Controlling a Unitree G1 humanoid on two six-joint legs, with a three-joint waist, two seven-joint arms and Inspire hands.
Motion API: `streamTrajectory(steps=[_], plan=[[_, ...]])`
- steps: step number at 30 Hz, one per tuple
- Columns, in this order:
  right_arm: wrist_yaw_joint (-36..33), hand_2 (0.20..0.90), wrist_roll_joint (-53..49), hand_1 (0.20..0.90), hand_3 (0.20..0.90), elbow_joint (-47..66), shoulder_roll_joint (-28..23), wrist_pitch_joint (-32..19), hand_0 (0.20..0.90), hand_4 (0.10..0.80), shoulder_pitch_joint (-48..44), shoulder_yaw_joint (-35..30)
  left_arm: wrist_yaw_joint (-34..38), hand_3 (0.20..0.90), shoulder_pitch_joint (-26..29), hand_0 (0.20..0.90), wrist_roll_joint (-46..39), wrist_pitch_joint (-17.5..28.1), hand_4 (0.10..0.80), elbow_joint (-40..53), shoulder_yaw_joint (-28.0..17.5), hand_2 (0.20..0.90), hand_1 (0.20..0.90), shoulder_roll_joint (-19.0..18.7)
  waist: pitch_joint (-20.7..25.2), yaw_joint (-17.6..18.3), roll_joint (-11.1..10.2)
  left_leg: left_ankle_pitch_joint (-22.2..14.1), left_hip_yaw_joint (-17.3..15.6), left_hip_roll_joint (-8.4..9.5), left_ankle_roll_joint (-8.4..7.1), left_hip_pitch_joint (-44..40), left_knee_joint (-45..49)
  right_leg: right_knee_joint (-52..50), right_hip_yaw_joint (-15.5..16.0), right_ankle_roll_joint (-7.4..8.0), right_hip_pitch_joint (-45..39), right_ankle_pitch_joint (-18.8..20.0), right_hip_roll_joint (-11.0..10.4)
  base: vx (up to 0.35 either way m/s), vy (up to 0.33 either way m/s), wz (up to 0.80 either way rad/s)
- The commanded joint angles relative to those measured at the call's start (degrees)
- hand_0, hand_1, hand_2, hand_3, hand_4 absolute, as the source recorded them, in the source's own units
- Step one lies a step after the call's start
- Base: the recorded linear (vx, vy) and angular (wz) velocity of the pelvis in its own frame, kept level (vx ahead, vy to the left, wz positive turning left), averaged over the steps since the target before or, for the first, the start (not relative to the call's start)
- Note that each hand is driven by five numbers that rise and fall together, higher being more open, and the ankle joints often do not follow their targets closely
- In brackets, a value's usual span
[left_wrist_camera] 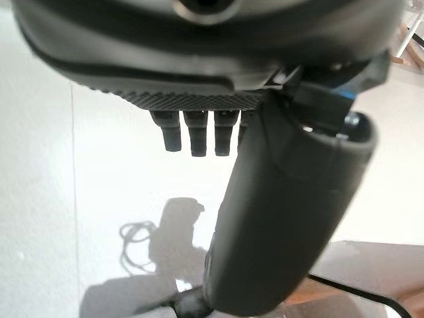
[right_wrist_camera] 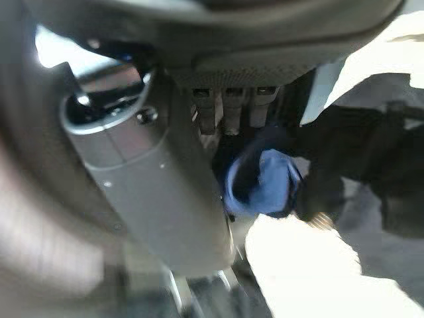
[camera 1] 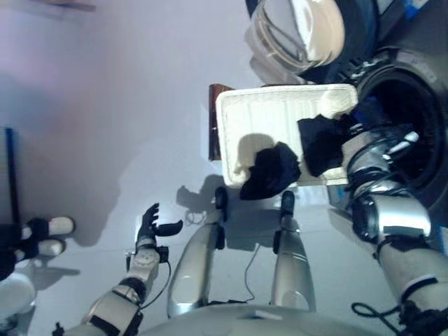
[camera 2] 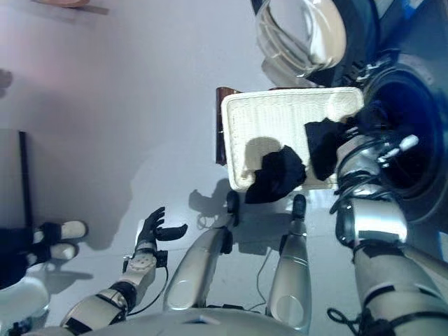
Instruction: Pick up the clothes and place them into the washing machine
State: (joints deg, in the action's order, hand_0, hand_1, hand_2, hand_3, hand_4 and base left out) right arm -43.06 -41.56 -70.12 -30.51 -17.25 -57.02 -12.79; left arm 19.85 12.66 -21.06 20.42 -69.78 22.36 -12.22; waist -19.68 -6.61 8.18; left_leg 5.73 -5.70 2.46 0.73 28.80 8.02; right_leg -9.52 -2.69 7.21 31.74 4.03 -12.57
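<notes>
A white basket (camera 1: 266, 105) stands in front of the washing machine's dark drum opening (camera 1: 409, 122). One black garment (camera 1: 271, 170) hangs over the basket's near edge, and a second black garment (camera 1: 320, 142) lies at its right end. My right hand (right_wrist_camera: 149, 189) is at the basket's right end, by the drum mouth. A bunched blue cloth (right_wrist_camera: 262, 185) sits at its fingertips, and the hand is open. The same blue cloth (camera 1: 365, 110) shows just above the hand. My left hand (camera 1: 150, 225) hangs open over the floor at the lower left, holding nothing.
The washer's round glass door (camera 1: 301, 31) is swung open above the basket. A brown stand (camera 1: 214, 126) shows at the basket's left side. A person's shoes (camera 1: 49, 234) are on the floor at the far left.
</notes>
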Motion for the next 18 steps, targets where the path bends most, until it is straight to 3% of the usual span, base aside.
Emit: streamTrajectory(steps=[1, 4, 7, 11, 18], plan=[[-7.6, 0.900, 20.9, 0.900, 0.900, 4.4, -11.7, 1.5, 0.900, 0.800, -2.1, 11.4, 3.2, 0.900, -4.8, 0.900, 1.6, 3.0, 0.800, 0.6, -0.8, 0.900, 0.900, -0.4, 3.3, -2.3, 7.4, 2.5, 2.7, 2.30, -2.20, 3.3, -4.9, -3.7, -0.3, -1.87, 1.3, -2.5, 1.1, 0.014, 0.045, 0.10], [-2.6, 0.900, 18.6, 0.900, 0.900, 2.7, -13.1, 1.3, 0.900, 0.800, -4.9, 15.7, 3.9, 0.900, -4.3, 0.900, 2.9, 3.0, 0.800, 0.5, -0.7, 0.900, 0.900, -0.2, 3.4, -2.7, 8.0, 2.6, 2.6, 2.41, -2.33, 3.2, -5.0, -4.3, -0.6, -1.86, 1.6, -2.6, 1.1, 0.045, 0.017, 0.05], [0.9, 0.900, 18.4, 0.900, 0.900, 4.2, -9.4, 0.9, 0.900, 0.800, -4.0, 17.9, 3.9, 0.900, -4.1, 0.900, 2.3, 2.5, 0.800, -0.9, -1.3, 0.900, 0.900, -0.3, 3.6, -2.4, 7.4, 2.4, 2.3, 2.43, -2.20, 2.7, -4.9, -4.5, -1.0, -1.88, 1.4, -2.8, 1.6, 0.072, -0.003, -0.05], [2.8, 0.900, 23.7, 0.900, 0.900, 10.5, -5.1, 1.5, 0.900, 0.800, -0.4, 21.0, 3.4, 0.900, -3.5, 0.900, 1.2, 2.5, 0.800, -1.3, -2.0, 0.900, 0.900, 0.0, 3.1, -1.4, 5.8, 2.2, 2.3, 2.03, -2.10, 2.4, -4.6, -4.6, -0.7, -1.93, 0.7, -2.9, 2.0, 0.034, -0.012, -0.02], [6.3, 0.900, 26.6, 0.900, 0.900, 17.5, -2.1, 1.4, 0.900, 0.800, 5.4, 23.0, 3.0, 0.900, -2.8, 0.900, 0.7, 2.8, 0.800, -1.2, -2.4, 0.900, 0.900, -0.2, 1.6, 0.2, 2.4, 2.0, 2.6, 1.29, -2.03, 2.4, -3.9, -4.5, 0.3, -2.17, 0.1, -2.5, 2.6, 0.001, -0.034, 0.00]])
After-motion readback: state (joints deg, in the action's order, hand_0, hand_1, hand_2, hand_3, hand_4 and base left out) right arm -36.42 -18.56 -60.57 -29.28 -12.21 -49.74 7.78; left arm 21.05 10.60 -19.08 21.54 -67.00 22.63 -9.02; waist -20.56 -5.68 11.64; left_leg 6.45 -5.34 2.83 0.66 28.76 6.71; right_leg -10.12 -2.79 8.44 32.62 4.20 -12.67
